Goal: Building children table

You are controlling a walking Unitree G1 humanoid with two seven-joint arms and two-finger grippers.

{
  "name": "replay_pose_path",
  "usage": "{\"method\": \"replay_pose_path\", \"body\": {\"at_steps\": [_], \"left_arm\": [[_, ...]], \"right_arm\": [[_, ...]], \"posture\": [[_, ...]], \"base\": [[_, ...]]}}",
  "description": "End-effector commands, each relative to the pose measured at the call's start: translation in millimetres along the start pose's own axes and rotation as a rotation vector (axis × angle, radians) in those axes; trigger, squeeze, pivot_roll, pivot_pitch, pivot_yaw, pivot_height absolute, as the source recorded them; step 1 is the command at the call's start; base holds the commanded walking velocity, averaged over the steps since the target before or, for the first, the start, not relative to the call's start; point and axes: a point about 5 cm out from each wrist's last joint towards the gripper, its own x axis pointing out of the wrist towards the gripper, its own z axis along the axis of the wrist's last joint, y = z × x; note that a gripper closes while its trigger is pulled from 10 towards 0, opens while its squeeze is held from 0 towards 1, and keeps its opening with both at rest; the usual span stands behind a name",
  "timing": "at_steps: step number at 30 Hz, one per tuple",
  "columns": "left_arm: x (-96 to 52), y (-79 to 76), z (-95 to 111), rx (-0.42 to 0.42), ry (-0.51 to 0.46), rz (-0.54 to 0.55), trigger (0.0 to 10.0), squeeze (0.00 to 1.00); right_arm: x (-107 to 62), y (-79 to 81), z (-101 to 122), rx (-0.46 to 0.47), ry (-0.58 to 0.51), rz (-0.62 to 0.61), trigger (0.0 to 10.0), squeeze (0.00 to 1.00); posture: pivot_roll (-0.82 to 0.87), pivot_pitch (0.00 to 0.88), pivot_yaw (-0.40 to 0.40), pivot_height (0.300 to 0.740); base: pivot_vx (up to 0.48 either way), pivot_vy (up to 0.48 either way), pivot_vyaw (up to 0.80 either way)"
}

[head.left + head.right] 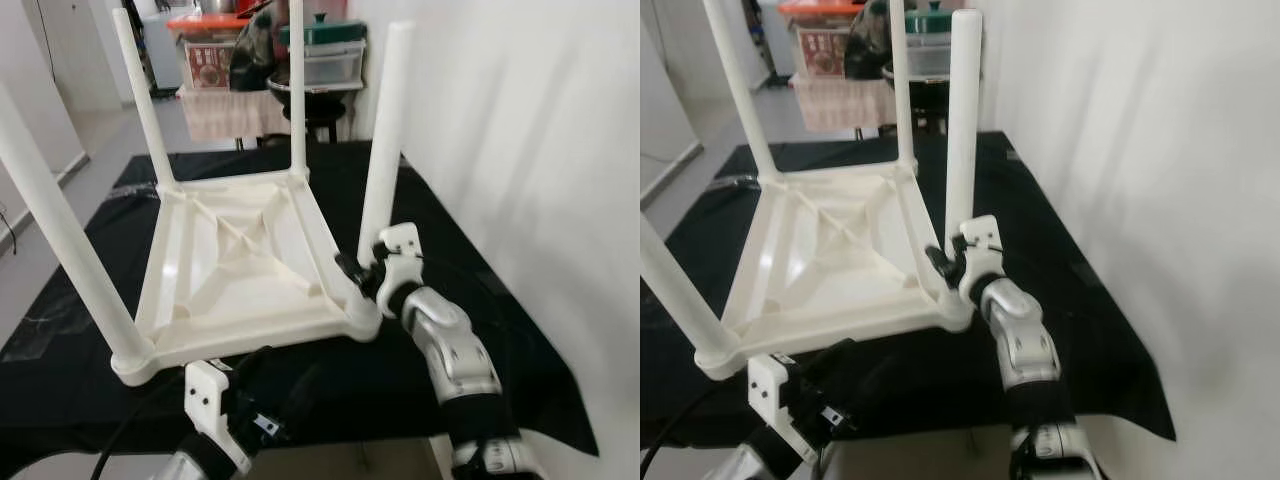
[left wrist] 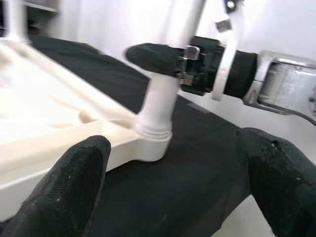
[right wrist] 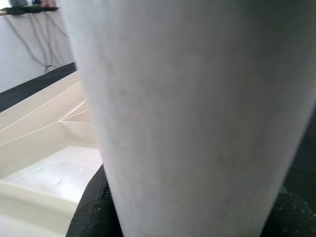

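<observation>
A white children's table top [image 1: 240, 270] lies upside down on the black-covered table [image 1: 470, 260], with several white legs standing up from its corners. My right gripper [image 1: 365, 268] is shut on the near-right leg [image 1: 383, 150], just above its socket. In the right wrist view that leg [image 3: 197, 108] stands very close, with a black finger [image 3: 94, 212] beneath it. My left gripper [image 2: 173, 163] is open, low at the near edge of the table and facing that same corner. Nothing lies between its fingers [image 2: 74, 177]. The right gripper's finger [image 2: 153, 58] wraps across the leg there.
A white wall [image 1: 520, 120] runs close along the right side. Behind the table stand stacked storage boxes [image 1: 215, 50] and a dark stool [image 1: 315, 110]. Bare floor [image 1: 60, 170] lies to the left. The near-left leg [image 1: 60, 230] leans up past my left arm.
</observation>
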Motion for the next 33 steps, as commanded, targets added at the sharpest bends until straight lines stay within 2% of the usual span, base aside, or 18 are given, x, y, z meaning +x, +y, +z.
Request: {"method": "replay_pose_path", "body": {"at_steps": [1,2,3,4,6,7,10,11,12,13,14,15,16,18,20,26,27,33], "left_arm": [[-0.9,2.5,-2.9,0.013,0.018,-0.004,10.0,0.0],[-0.9,2.5,-2.9,0.013,0.018,-0.004,10.0,0.0],[-0.6,3.7,-3.2,0.01,0.015,0.004,10.0,0.0],[0.0,4.8,-3.6,0.008,0.011,0.011,10.0,0.0],[0.3,5.5,-3.8,0.007,0.008,0.016,10.0,0.0],[0.5,5.9,-4.0,0.005,0.007,0.019,10.0,0.0],[0.5,5.9,-4.2,0.005,0.008,0.021,10.0,0.0],[1.1,6.5,-4.6,-0.001,0.009,0.019,10.0,0.0],[1.1,6.5,-4.6,-0.001,0.009,0.019,10.0,0.0],[2.1,7.2,-5.5,-0.011,0.01,0.014,10.0,0.0],[2.1,7.2,-5.5,-0.011,0.01,0.014,10.0,0.0],[3.2,7.9,-6.4,-0.02,0.013,0.006,10.0,0.0],[4.3,8.7,-7.5,-0.026,0.015,0.001,10.0,0.0],[4.9,9.2,-8.2,-0.028,0.016,-0.001,10.0,0.0],[4.9,9.2,-8.2,-0.028,0.016,-0.001,10.0,0.0],[5.9,10.1,-9.4,-0.03,0.015,0.0,10.0,0.0],[6.1,10.2,-9.5,-0.03,0.015,0.001,10.0,0.0],[6.1,10.0,-9.4,-0.029,0.014,0.001,10.0,0.0]], "right_arm": [[-1.0,4.2,-35.0,0.057,0.168,0.035,0.0,0.0],[-1.0,4.2,-35.0,0.057,0.168,0.035,0.0,0.0],[2.2,5.3,-30.6,0.064,0.149,0.056,10.0,0.0],[4.7,9.5,-24.9,0.074,0.124,0.138,10.0,0.41],[5.8,12.6,-20.8,0.08,0.106,0.198,10.0,0.41],[4.6,21.2,-14.3,0.087,0.077,0.315,10.0,1.0],[2.7,27.6,-10.7,0.091,0.062,0.392,10.0,1.0],[-2.6,28.3,4.0,0.087,0.01,0.485,10.0,1.0],[-2.6,28.3,4.0,0.087,0.01,0.485,10.0,1.0],[-6.1,24.1,17.6,0.049,-0.035,0.568,10.0,0.13],[-6.1,24.1,17.6,0.049,-0.035,0.568,10.0,0.13],[-9.0,16.6,29.5,0.004,-0.064,0.649,10.0,0.0],[-12.0,10.2,38.0,-0.027,-0.082,0.735,10.0,0.0],[-13.3,6.3,41.5,-0.042,-0.085,0.786,10.0,0.0],[-13.3,6.3,41.5,-0.042,-0.085,0.786,10.0,0.0],[-10.9,-6.0,41.1,-0.053,-0.02,0.908,10.0,0.0],[-7.8,-9.2,41.5,-0.037,-0.01,0.91,0.0,0.0],[-3.9,-12.8,42.0,-0.022,-0.003,0.896,0.0,0.0]], "posture": [[-0.02,0.0,0.005,0.74],[-0.02,0.0,0.005,0.74],[-0.01,0.0,0.006,0.74],[-0.01,0.0,0.008,0.74],[-0.01,0.0,0.008,0.74],[-0.01,0.0,0.009,0.74],[-0.01,0.0,0.009,0.74],[-0.02,0.0,0.012,0.74],[-0.02,0.0,0.012,0.74],[-0.01,0.0,0.011,0.74],[-0.01,0.0,0.011,0.74],[-0.01,0.0,0.01,0.74],[0.0,0.0,0.005,0.74],[0.0,0.0,0.005,0.74],[0.0,0.0,0.005,0.74],[0.0,0.0,0.004,0.74],[0.0,0.0,0.004,0.74],[0.01,0.0,0.006,0.74]], "base": [[0.0,0.0,0.0],[0.0,0.0,0.0],[0.0,0.0,0.0],[0.0,0.0,0.0],[0.0,0.0,0.0],[0.0,0.0,0.0],[0.0,0.0,0.0],[0.0,0.0,0.0],[0.0,0.0,0.0],[0.0,0.0,0.0],[0.0,0.0,0.0],[0.0,0.0,0.0],[0.0,0.0,0.0],[0.0,0.0,0.0],[0.0,0.0,0.0],[0.0,0.0,0.0],[0.0,0.0,0.0],[0.0,0.0,0.0]]}}
